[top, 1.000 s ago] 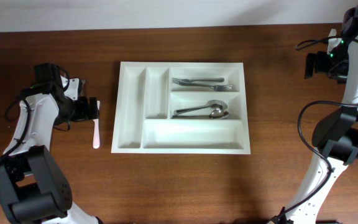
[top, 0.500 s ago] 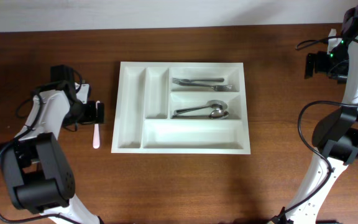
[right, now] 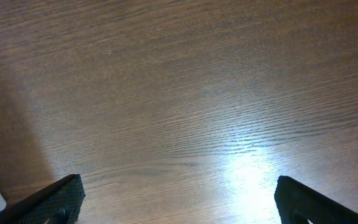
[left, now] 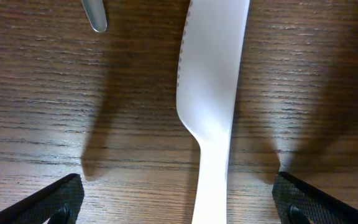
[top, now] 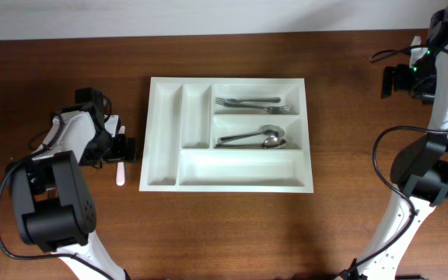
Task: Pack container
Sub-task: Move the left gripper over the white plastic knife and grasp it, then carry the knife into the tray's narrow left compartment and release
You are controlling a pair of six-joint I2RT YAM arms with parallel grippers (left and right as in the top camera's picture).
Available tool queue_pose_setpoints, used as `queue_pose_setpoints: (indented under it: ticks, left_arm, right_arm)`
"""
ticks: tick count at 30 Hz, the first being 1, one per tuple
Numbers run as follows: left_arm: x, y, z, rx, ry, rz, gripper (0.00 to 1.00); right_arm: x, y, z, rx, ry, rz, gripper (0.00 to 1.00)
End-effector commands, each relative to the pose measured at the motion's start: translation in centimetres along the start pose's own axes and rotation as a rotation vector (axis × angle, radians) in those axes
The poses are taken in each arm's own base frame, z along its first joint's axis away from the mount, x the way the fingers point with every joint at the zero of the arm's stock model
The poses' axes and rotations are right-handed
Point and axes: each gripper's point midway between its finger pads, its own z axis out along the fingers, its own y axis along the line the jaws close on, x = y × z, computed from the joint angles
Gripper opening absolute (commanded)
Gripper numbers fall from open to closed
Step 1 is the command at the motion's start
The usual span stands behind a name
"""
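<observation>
Left end effector [top: 123, 146] hangs wide open with nothing held, its jaws on either side of a flat white knife [left: 210, 93] on the counter [top: 286, 233]. Just to its right sits the tray [top: 164, 140], with forks [top: 251, 103] and spoons [top: 251, 138] inside. Right end effector [right: 178, 202] is wide and empty, well apart. Risk: the thin knife lies flat, so it may skid or pop free as the jaws pinch.

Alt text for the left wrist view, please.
A white plastic knife with a serrated edge lies on the wooden table, between the open jaws of the left gripper. A grey rounded tip of another item shows at top left.
</observation>
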Motion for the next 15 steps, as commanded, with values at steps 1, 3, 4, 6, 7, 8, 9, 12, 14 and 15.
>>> queue_pose_setpoints:
  ticks: [1,3,4,6,7,8,9,12,14,15]
  left_arm:
    - [-0.2,0.3,0.2,-0.010,0.004,-0.016,0.99]
    - [-0.1,0.3,0.6,-0.009,0.015,-0.015,0.99]
    - [0.0,0.3,0.8,-0.008,0.021,-0.015,0.99]
    - [0.2,0.2,1.2,-0.006,0.033,-0.014,0.99]
    - [0.2,0.2,1.3,-0.006,0.036,-0.014,0.99]
    - [0.2,0.2,1.3,-0.006,0.036,-0.014,0.99]
    - [0.2,0.2,1.3,-0.006,0.035,-0.015,0.99]
    - [0.2,0.2,1.3,-0.006,0.036,-0.015,0.99]
    - [0.2,0.2,1.3,-0.006,0.035,-0.015,0.99]
    - [0.2,0.2,1.3,-0.006,0.036,-0.015,1.00]
  right_arm:
    - [0.1,0.0,-0.1,-0.006,0.000,-0.005,0.99]
    - [0.1,0.1,-0.1,-0.006,0.000,-0.005,0.99]
    - [0.1,0.1,-0.1,-0.006,0.000,-0.005,0.99]
    - [0.1,0.1,-0.1,-0.006,0.000,-0.005,0.99]
    - [0.1,0.1,-0.1,-0.006,0.000,-0.005,0.99]
    - [0.1,0.1,-0.1,-0.006,0.000,-0.005,0.99]
    - [0.1,0.1,-0.1,-0.006,0.000,-0.005,0.99]
    - [0.1,0.1,-0.1,-0.006,0.000,-0.005,0.99]
    - [0.1,0.1,-0.1,-0.006,0.000,-0.005,0.99]
    - [0.1,0.1,-0.1,-0.006,0.000,-0.005,0.99]
